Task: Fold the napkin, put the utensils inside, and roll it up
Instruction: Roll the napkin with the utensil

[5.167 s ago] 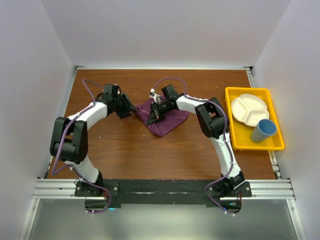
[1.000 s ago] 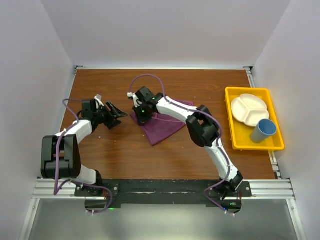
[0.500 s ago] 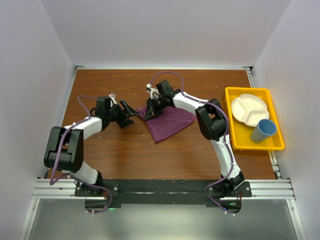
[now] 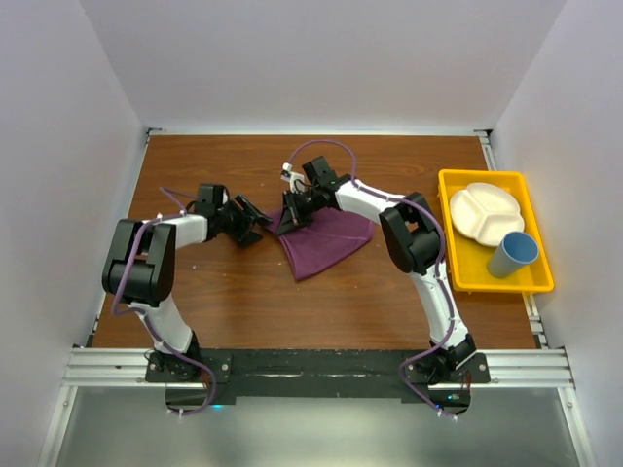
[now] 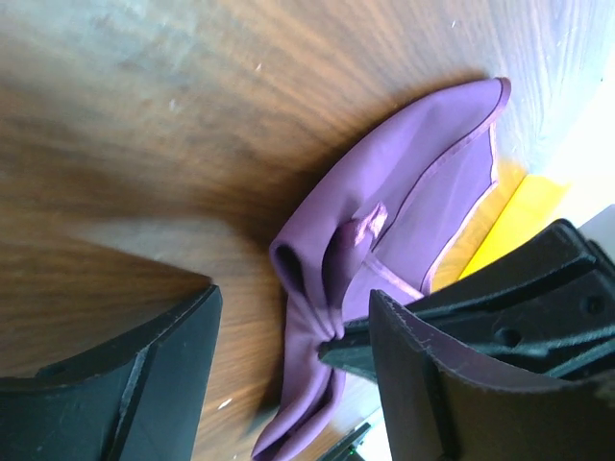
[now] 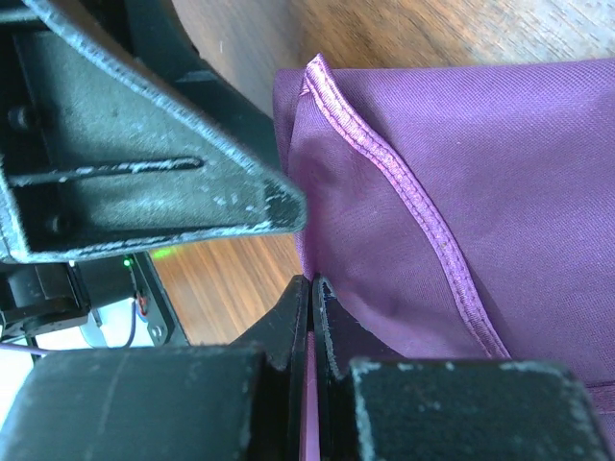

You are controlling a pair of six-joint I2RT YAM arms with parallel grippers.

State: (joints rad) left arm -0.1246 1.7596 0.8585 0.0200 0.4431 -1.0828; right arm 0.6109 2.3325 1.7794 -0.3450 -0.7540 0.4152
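The plum-purple napkin [image 4: 329,243] lies folded into a rough triangle mid-table. My right gripper [image 4: 288,218] is shut on its left corner, and the cloth bunches into folds there [image 5: 317,288]. In the right wrist view the jaws [image 6: 309,285] are pressed together with purple cloth [image 6: 461,144] between them. My left gripper [image 4: 260,222] stands open just left of that corner, its fingers [image 5: 135,375] either side of the pinched cloth without touching it. One left finger [image 6: 144,154] shows close to the right jaws. The utensils are out of view.
A yellow tray [image 4: 458,265] sits at the table's right edge, holding a white divided plate [image 4: 484,211] and a blue cup [image 4: 512,254]. White walls enclose the brown table [image 4: 224,292] on three sides.
The right gripper has carried the napkin's left corner to the right and slightly back. The left gripper has moved right, closing in on that corner, still open.
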